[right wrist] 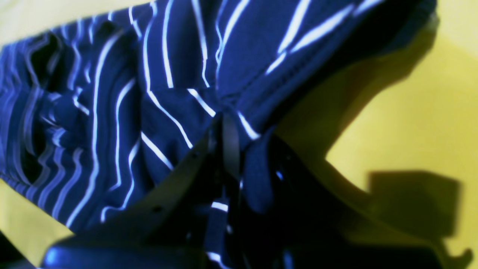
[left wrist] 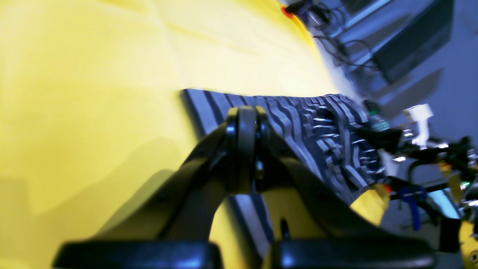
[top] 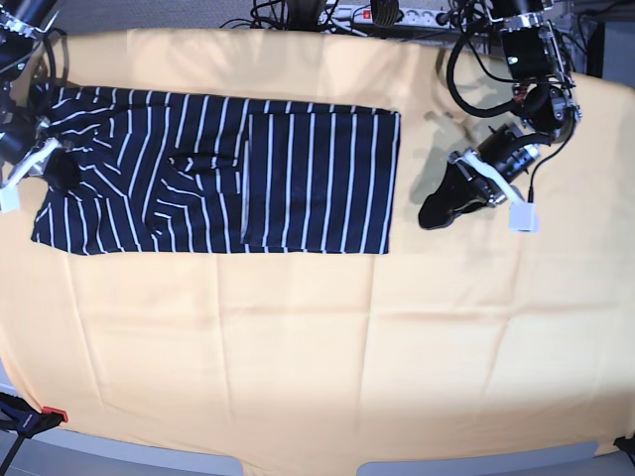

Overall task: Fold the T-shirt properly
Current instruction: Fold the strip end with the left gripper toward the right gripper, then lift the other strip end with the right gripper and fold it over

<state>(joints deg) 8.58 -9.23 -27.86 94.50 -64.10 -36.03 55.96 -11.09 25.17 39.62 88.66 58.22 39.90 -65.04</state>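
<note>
The T-shirt (top: pixel 218 174) lies in the upper left of the base view, spread as a long striped band on the yellow cloth (top: pixel 317 337) that covers the desk, its right part already doubled into a neat rectangle. The right end effector (right wrist: pixel 229 142) sits at the far left edge of the shirt, jaws pinched onto a bunched fold of striped fabric, probably so that this loose end can be lifted and carried over the folded part. The left end effector (top: pixel 446 203) hovers closed and empty above the cloth in the upper right, well clear of the shirt, likely parked out of the way. No brand, label or writing can be read.
</note>
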